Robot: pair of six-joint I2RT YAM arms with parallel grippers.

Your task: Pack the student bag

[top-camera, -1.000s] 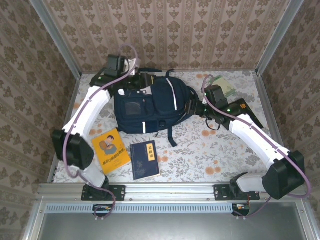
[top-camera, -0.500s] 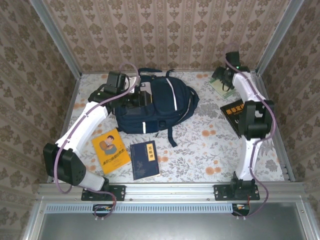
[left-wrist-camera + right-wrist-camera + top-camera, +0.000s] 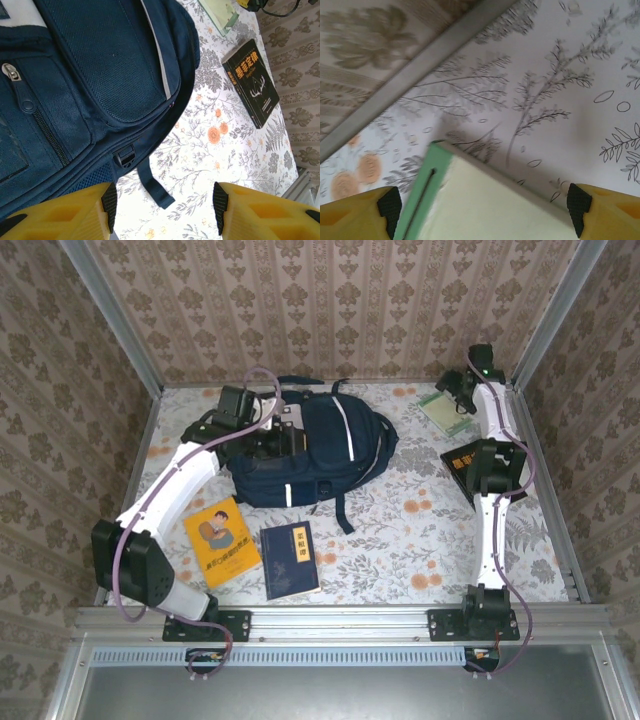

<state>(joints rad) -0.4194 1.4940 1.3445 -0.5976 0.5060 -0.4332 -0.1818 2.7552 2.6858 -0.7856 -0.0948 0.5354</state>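
black book, orange title 墨菲定律

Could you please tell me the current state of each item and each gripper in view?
student bag: lying flat on the table, front pocket zipped.
left gripper: open, empty, above the bag.
right gripper: open, over the green book, not gripping it.
green book: closed, flat on the table.
black book: closed, flat.
yellow book: closed, cover up.
blue book: closed, cover up.
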